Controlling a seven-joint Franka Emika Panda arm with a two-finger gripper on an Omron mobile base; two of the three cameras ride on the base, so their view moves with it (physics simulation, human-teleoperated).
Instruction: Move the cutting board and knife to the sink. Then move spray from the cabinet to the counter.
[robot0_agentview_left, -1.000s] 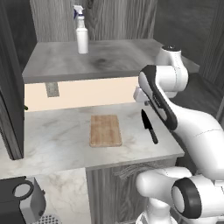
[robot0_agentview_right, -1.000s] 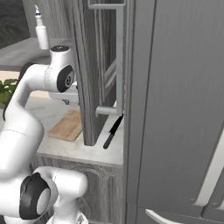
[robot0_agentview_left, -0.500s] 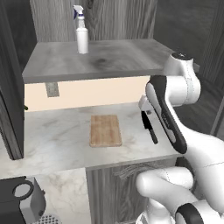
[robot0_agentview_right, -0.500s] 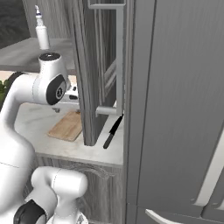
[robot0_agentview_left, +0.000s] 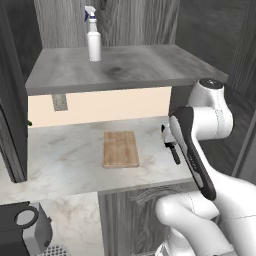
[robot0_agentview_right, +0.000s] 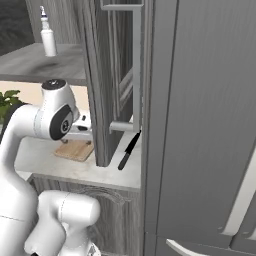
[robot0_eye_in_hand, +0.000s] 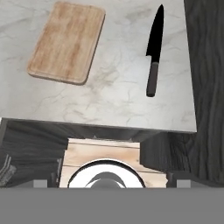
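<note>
Hand view: the cutting board (robot0_eye_in_hand: 68, 41) lies flat at the upper left on the pale counter (robot0_eye_in_hand: 113, 105), with the black knife (robot0_eye_in_hand: 154, 48) apart from it at upper right. The spray (robot0_agentview_left: 93, 34) stands on the cabinet (robot0_agentview_left: 130, 70) shelf. End effector: cannot tell if apart.

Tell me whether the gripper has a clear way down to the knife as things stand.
Probably yes. The knife lies alone on the bare counter, apart from the cutting board, with nothing over it. The cabinet door stands close beside it, which may crowd the approach.
</note>
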